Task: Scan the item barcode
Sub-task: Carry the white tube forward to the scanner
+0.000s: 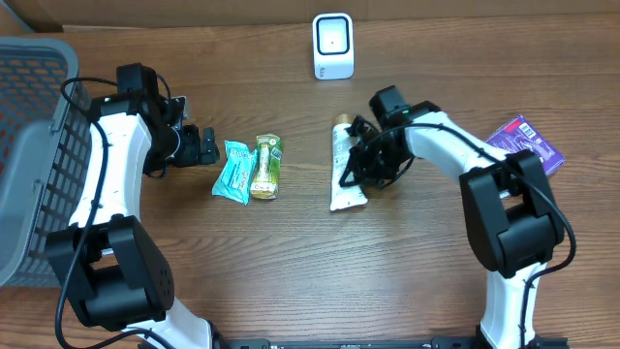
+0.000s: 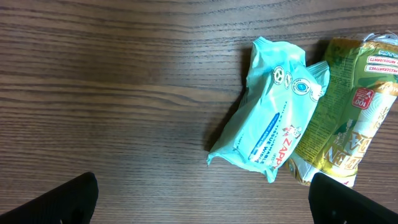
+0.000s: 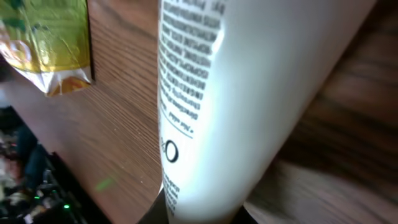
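Overhead view, and nearest the arm bases there is only bare table (image 1: 291,281). Further up, the white tube (image 1: 344,194) lies flat at mid-table, cap end pointing away, and the right gripper (image 1: 360,167) sits down on its right edge, covering part of it. The right wrist view shows the tube up close, with small blurred print. The jaws are pinching the tube.

To the left, 2 packets lie side by side and touching: a yellow-green packet (image 1: 266,167) and a teal packet (image 1: 232,172). They are well apart from the tube.

Just beside the teal one hangs the left gripper (image 1: 199,145), jaws wide apart with nothing between them. Its fingertips (image 2: 62,199) show only as dark corners in the left wrist view.

A grey basket (image 1: 29,116) is cut off at the left edge. A purple packet (image 1: 531,139) is half hidden behind the right arm. Farthest off stands the white scanner (image 1: 333,46), with nothing between it and the tube.
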`<state>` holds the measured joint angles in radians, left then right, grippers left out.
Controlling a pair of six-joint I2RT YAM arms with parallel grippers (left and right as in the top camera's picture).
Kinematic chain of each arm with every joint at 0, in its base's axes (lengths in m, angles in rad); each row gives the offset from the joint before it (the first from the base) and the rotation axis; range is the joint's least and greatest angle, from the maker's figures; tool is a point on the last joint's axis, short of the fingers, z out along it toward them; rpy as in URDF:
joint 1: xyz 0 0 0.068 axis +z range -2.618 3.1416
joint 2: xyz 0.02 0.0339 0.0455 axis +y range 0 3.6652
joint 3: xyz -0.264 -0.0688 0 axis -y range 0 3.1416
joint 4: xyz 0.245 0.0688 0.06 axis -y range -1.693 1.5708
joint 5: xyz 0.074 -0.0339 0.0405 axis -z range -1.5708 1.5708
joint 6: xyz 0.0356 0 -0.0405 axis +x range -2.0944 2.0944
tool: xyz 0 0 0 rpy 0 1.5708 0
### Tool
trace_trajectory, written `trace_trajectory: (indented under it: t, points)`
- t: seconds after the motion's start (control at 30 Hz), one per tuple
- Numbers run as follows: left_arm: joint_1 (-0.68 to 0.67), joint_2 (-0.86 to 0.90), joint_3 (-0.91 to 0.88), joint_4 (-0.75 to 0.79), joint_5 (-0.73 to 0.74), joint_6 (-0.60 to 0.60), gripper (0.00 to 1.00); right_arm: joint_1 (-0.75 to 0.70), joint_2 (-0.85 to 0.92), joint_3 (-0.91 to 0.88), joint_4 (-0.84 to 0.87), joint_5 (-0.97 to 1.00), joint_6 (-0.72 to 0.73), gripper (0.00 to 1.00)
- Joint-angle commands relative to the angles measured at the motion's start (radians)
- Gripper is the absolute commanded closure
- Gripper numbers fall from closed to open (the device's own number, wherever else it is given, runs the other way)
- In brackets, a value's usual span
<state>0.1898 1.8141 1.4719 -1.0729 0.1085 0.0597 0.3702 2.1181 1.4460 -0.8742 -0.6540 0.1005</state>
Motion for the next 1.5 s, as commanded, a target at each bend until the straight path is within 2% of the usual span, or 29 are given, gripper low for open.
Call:
trace_trajectory:
  t: [0.0,0.23,0.33,0.57,1.03,1.17,1.3,1.47]
  points:
    - [-0.007,-0.019,-0.003,0.001,0.0,0.019,0.0,-0.049,-0.03,0.051,-0.019,-0.103,-0.039,0.96]
    - [-0.007,-0.019,-0.003,0.001,0.0,0.019,0.01,-0.061,-0.208,0.114,-0.093,-0.164,-0.187,0.96]
    - [-0.007,-0.019,-0.003,0.001,0.0,0.019,0.0,-0.06,-0.319,0.114,-0.093,-0.251,-0.283,0.96]
    - [-0.007,-0.019,-0.003,0.001,0.0,0.019,0.0,-0.06,-0.515,0.114,-0.089,-0.267,-0.342,0.96]
    - [-0.007,-0.019,-0.004,0.001,0.0,0.019,0.0,-0.059,-0.556,0.114,-0.068,-0.249,-0.332,0.96]
    - [-0.007,-0.019,-0.003,0.001,0.0,0.018,0.0,-0.031,-0.555,0.116,-0.014,0.036,-0.149,0.96]
    - [-0.007,-0.019,-0.003,0.001,0.0,0.019,0.0,0.022,-0.534,0.174,-0.013,0.303,-0.117,0.97]
    - [-0.007,-0.019,-0.003,0.001,0.0,0.018,0.01,0.095,-0.422,0.319,-0.018,0.682,-0.155,0.96]
